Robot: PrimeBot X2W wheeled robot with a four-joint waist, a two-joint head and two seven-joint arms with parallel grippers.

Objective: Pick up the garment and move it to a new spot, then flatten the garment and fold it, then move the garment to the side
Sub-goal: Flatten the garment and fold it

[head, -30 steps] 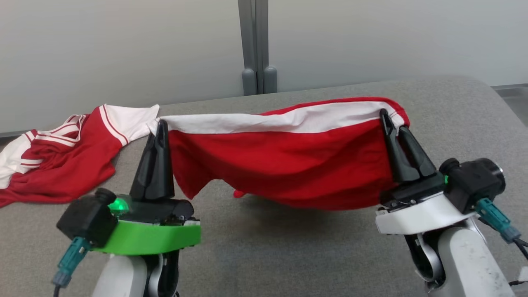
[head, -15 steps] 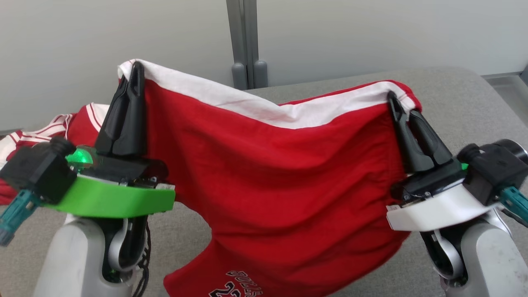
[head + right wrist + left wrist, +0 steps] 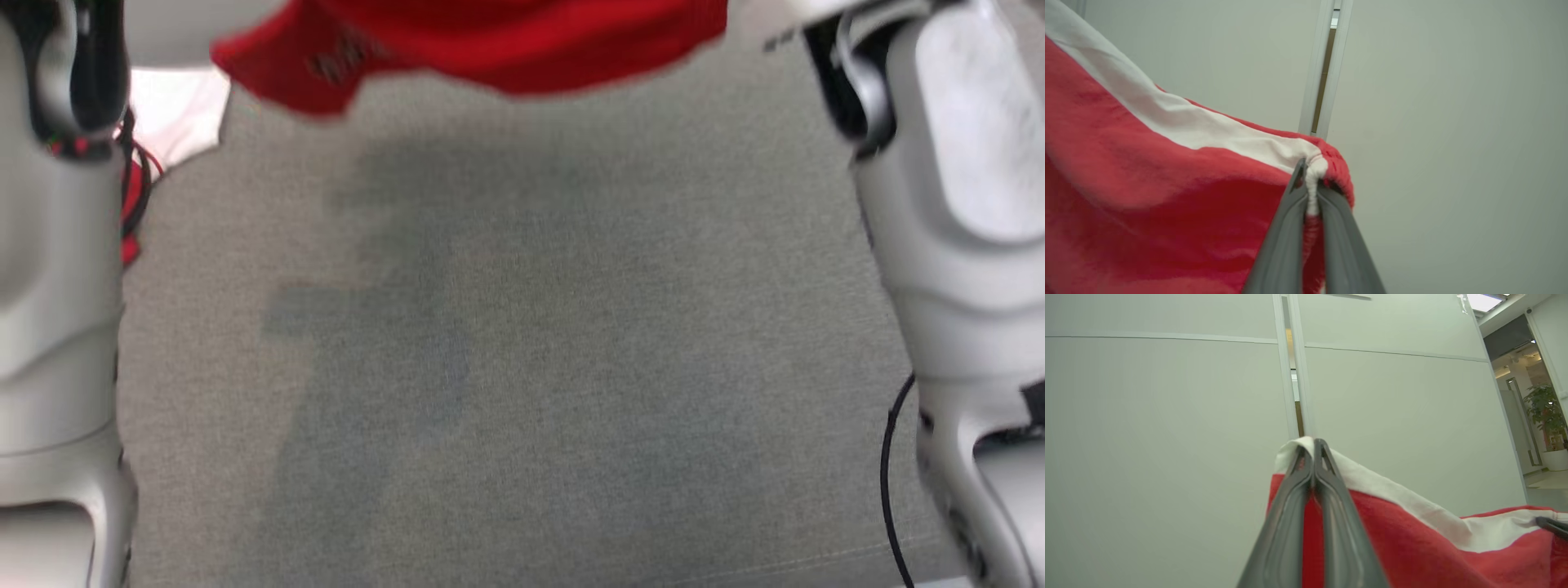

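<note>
Head camera: tipping down since half a second ago; the wall and both sets of fingers are dropping out of its frame, and the grey table (image 3: 522, 367) is taking most of it.
Garment (image 3: 490, 49): hanging in the air, red, stretched between both grippers. Its lower hem is poking in at the top edge of the head view, motion-blurred, with the rest cut off. It is casting a shadow on the table and looks clear of it.
Print (image 3: 339, 59): dark lettering on the hem, smearing too much to read.
Left gripper (image 3: 1312, 446): fingers clenching the white waistband corner against a pale partition wall (image 3: 1167, 416).
Right gripper (image 3: 1306, 169): fingers clamping the bunched white-and-red seam at the other end.
Forearms: the left forearm (image 3: 49, 286) and right forearm (image 3: 955, 204) are running up the two sides of the head view, wrists cut off at the top.
Wrist views: giving the two grips and the white band sagging between them. The left one is also catching a dark fingertip of the right gripper at its right edge.
Head view: giving the hem, the shadow and the table instead.
Other cloth (image 3: 175, 114): white-and-red, lying on the table beside the left forearm, mostly hidden behind it.
</note>
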